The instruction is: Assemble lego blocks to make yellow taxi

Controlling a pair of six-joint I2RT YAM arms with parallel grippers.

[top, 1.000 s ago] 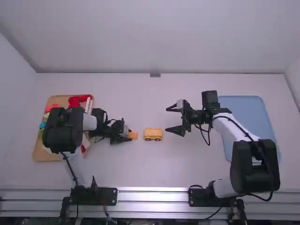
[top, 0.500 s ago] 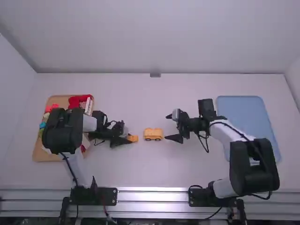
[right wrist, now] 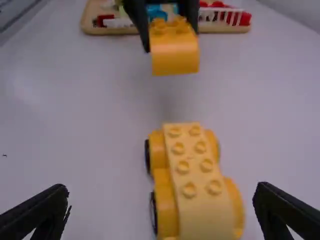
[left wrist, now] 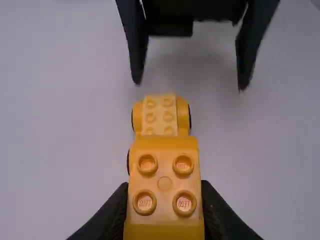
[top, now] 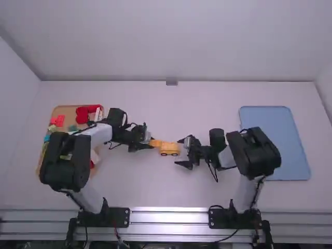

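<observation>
Placing the yellow block [left wrist: 165, 183] looks like the step left: the wheeled base [right wrist: 158, 151] stands on the table [top: 171, 192] with a paler studded top. In the high view, the left gripper [left wrist: 165, 189] grips the yellow block at the base's nine o'clock, unattached; at its three o'clock, the right gripper [right wrist: 161, 194] is spread open and empty.

In the left wrist view, the yellow 4-stud plastic block [left wrist: 165, 172] is cut off by the bottom edge and hides part of the yellow plastic wheeled base [left wrist: 160, 116]. The right wrist view blurs the coloured plastic pieces [right wrist: 244, 19] in the shallow tan tray [right wrist: 112, 31]; the black-and-white left arm [top: 65, 163] partly covers that tray in the high view.
</observation>
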